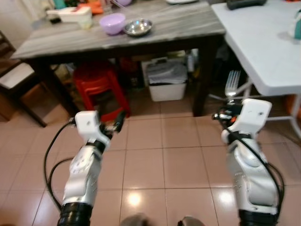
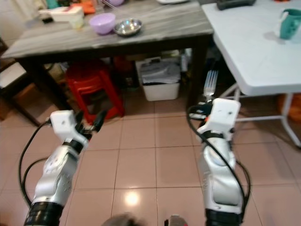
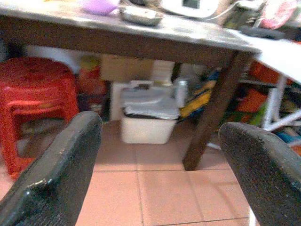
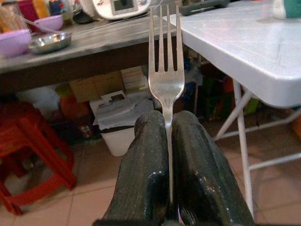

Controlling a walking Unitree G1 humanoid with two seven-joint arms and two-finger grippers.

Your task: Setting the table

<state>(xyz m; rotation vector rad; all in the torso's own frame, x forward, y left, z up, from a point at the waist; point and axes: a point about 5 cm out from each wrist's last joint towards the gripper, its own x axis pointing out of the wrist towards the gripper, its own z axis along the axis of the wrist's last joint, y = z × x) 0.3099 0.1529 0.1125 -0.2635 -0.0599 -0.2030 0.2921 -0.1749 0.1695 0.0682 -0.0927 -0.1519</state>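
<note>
A silver fork [image 4: 164, 70] lies about level, tines forward, with my right gripper [image 4: 168, 141] shut on its handle. From the head it shows as the fork [image 1: 232, 84] above the right gripper [image 1: 227, 114], held over the tiled floor in front of the white folding table [image 1: 256, 42]. My left gripper [image 1: 117, 123] is open and holds nothing, its black fingers [image 3: 56, 174] spread wide over the floor before the grey wooden table [image 1: 141, 30]. On that table sit a purple bowl [image 1: 112, 22] and a steel bowl [image 1: 138, 27].
Under the grey table stand a red plastic stool [image 1: 98, 84] and a white bin [image 1: 166, 80]. A dark table leg [image 1: 202, 80] stands between the two tables. A teal cup [image 2: 290, 22] sits on the white table. A dark chair [image 1: 14, 80] is at the left.
</note>
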